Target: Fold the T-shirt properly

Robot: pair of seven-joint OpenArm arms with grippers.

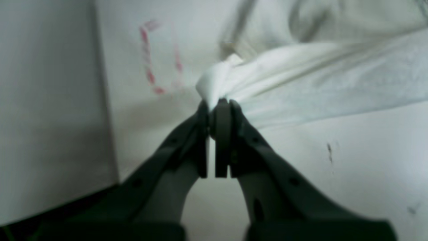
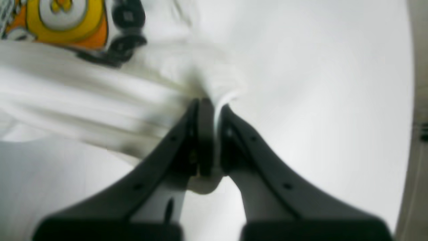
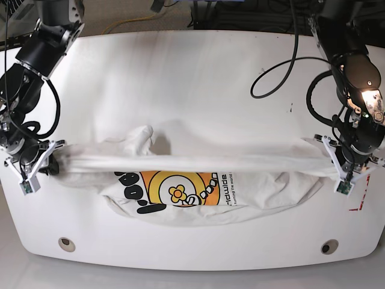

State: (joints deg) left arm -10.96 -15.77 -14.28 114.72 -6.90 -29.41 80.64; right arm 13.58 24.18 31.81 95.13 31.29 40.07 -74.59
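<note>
On the left of the base view my right gripper (image 3: 31, 170) has its jaws clamped on a bunched end of the T-shirt (image 3: 198, 162); the wrist view confirms cloth pinched between the closed jaws. I judge this grip serves to draw the cloth taut along its width. The T-shirt lies across the middle of the white surface (image 3: 192, 72), its upper edge stretched into a straight band between both arms, the flower print (image 3: 177, 191) facing up below it. On the right, my left gripper (image 3: 348, 174) pinches the opposite end, jaws fully closed on cloth, beside a red corner mark (image 3: 360, 201). Count: one T-shirt, two grippers, one red mark, two round holes along the surface's near edge.
</note>
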